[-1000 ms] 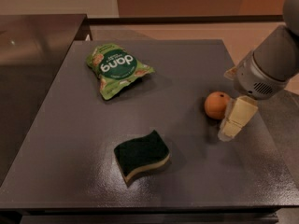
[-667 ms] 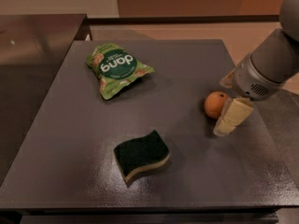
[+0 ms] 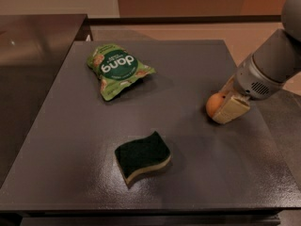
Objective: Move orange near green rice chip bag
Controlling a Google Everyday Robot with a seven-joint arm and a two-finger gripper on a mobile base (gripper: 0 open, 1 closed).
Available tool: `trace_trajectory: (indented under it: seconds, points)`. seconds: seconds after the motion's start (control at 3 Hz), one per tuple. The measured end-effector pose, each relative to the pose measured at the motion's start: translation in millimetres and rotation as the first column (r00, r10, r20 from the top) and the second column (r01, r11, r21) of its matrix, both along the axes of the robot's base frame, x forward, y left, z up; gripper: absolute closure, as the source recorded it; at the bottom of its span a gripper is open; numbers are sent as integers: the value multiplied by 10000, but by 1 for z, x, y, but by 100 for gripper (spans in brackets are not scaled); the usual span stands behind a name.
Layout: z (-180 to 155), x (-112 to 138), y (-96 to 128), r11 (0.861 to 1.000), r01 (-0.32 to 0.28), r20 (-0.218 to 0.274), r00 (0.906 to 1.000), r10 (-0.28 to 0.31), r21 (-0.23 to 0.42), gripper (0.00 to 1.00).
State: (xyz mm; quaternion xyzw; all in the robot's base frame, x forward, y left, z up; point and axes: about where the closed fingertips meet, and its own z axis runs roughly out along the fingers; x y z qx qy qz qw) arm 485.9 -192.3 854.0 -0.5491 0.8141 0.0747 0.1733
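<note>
Orange (image 3: 213,105), one, on the table (image 3: 188,173), well apart from chip bag (image 3: 117,67); my fingers (image 3: 228,111) around it, pinch I cannot tell; whole carry outstanding

Dim, perhaps overhead light; pincer (image 3: 225,108) at orange (image 3: 213,104) casts soft shadow.

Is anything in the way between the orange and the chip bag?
Nothing visible. The gripper is at the orange, on the right; bare table separates it from the bag. The sponge lies nearer the front, off that path.
</note>
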Motion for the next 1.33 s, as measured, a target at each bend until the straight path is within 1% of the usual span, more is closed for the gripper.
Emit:
trace_trajectory:
  seconds: [0.33, 0.67, 1.33]
  points:
    - [12, 13, 9, 9992, 196, 25, 9998, -197, 358, 87]
    - [28, 33, 29, 9980, 144, 224, 9996, -158, 613, 100]
    - [26, 68, 74, 9975, -160, 221, 9997, 145, 688, 100]
